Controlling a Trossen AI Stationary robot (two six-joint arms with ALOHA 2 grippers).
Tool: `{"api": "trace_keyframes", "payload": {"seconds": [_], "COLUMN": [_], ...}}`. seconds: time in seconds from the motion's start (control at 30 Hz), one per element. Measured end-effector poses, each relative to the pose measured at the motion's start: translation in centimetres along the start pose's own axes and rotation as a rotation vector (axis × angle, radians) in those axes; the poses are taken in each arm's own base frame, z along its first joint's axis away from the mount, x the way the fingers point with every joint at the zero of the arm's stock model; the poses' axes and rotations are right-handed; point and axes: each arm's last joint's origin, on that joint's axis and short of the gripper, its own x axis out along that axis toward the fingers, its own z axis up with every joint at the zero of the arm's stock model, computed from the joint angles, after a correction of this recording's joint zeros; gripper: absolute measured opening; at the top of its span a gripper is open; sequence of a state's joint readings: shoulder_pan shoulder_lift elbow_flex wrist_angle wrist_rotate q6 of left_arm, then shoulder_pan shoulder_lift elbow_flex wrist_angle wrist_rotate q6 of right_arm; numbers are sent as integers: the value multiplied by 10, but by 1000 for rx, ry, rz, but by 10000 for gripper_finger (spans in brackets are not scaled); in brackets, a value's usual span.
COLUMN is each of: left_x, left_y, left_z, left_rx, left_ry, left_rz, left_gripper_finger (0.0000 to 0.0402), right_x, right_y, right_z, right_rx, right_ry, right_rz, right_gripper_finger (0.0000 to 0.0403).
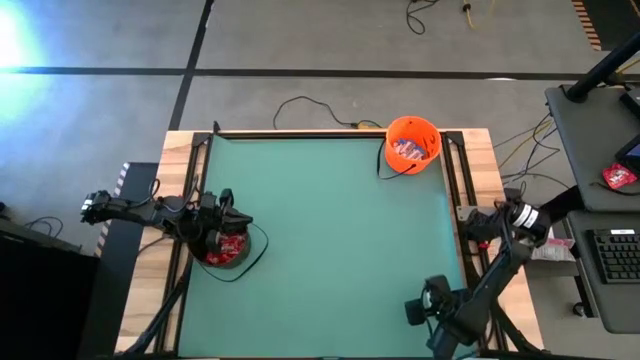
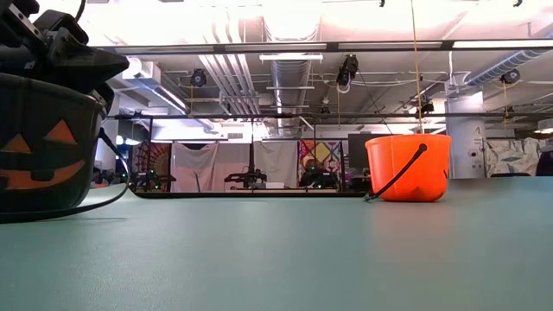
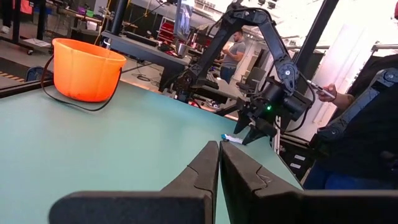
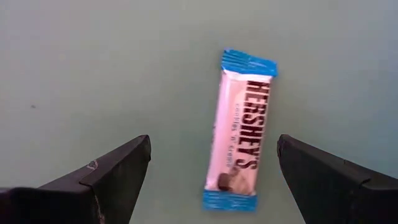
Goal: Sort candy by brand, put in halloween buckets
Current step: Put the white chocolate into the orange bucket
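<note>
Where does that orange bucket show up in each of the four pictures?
High view: orange bucket at the table's far edge, right of centre.
Low view: right of centre, far across the table.
Left wrist view: upper left.
Right wrist view: not in it.
Shared landmark: the green table top.

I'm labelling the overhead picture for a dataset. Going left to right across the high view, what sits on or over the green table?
Left gripper, shut, above the black bucket holding red candy → orange bucket at the far edge → right gripper, open, near the front right corner.
</note>
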State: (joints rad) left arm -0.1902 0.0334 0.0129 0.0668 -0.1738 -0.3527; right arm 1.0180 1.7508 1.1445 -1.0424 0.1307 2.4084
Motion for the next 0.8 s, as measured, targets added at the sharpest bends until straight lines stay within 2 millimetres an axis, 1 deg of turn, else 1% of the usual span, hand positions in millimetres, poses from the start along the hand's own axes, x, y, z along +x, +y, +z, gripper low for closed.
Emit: {"api": "trace_keyframes", "payload": {"seconds": [0.2,0.33,0.43,0.57,0.8], "left_x": [0,0,0,0,0], "left_y": [0,0,0,0,0], "left_z": [0,0,0,0,0], "left_rx": [0,0,0,0,0], "left_ry": [0,0,0,0,0], "left_rz": [0,0,0,0,0], "left_gripper_finger": [0,0,0,0,0], "right_x": [17,26,28,32,37], "right_y": [-2,-4,-5,-5,-6], "right_z": [-10,-17,-20,-20,-20], "right_rx": [-32,-62,-79,-87,-103], "right_ry": [-42,-89,-112,-137,-162], "right_rz": [-31,-16,2,3,-6], "right_gripper_finger": [341,340,333,300,207]}}
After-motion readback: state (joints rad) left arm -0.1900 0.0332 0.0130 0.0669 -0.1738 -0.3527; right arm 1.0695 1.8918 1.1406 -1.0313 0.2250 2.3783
